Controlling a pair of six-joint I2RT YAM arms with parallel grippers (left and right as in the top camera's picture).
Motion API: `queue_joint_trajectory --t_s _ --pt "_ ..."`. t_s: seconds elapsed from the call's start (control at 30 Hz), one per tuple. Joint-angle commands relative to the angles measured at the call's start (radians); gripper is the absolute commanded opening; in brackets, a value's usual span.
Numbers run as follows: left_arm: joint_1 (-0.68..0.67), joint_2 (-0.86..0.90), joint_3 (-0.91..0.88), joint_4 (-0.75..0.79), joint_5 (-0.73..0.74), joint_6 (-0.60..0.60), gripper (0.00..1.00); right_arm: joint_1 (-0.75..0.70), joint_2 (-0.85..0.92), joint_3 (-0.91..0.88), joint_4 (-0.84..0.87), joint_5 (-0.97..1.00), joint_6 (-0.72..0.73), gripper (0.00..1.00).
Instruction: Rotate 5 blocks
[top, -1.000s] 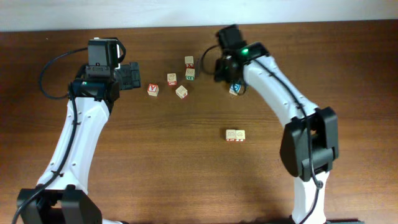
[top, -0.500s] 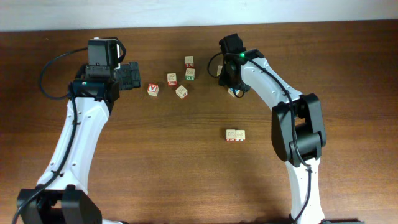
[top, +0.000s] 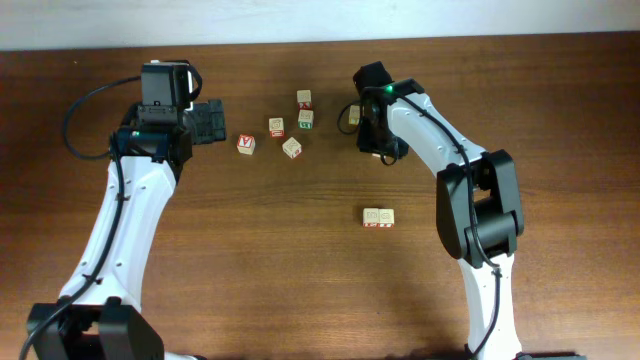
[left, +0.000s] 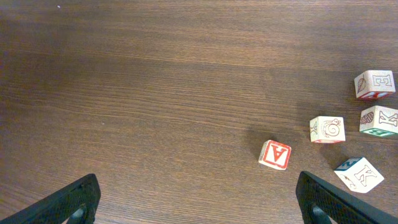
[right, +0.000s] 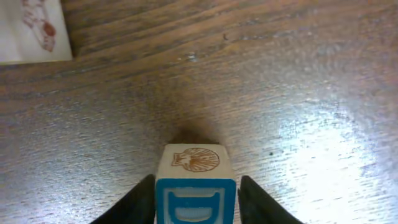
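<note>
Surface: one dark brown wood-grain table (top: 250, 280), with a pale wall strip (top: 200, 20) behind its far edge.
Arms: two, white.
Left gripper (left: 198, 180): jaws stood wide apart, nothing between them.
Right gripper (right: 196, 186): jaws still closing around the blue-faced block (right: 194, 160), which sat on the table, blue face uppermost.
Cubes counted: nine.
- Four pale blocks (left: 327, 129) and one red-faced cube (left: 275, 154) lay ahead of the left jaws, toward their right finger.
- One pale block (right: 31, 28) lay near the right jaws.
- A touching pair (top: 379, 217) lay well apart from both jaws.
</note>
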Motion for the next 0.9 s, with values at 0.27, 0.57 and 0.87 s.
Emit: queue_joint_trajectory --t_s 0.27,0.57,0.87 --pt "0.003 0.009 0.021 0.002 -0.014 -0.016 0.99 0.004 -0.051 0.025 0.013 -0.121 -0.209 0.31" --pt "0.003 0.009 0.021 0.002 -0.014 -0.016 0.99 0.076 -0.179 0.031 -0.2 -0.247 -0.269 0.3" --pt "0.003 0.009 0.021 0.002 -0.014 -0.016 0.99 0.257 -0.178 -0.154 -0.219 -0.135 -0.028 0.3"
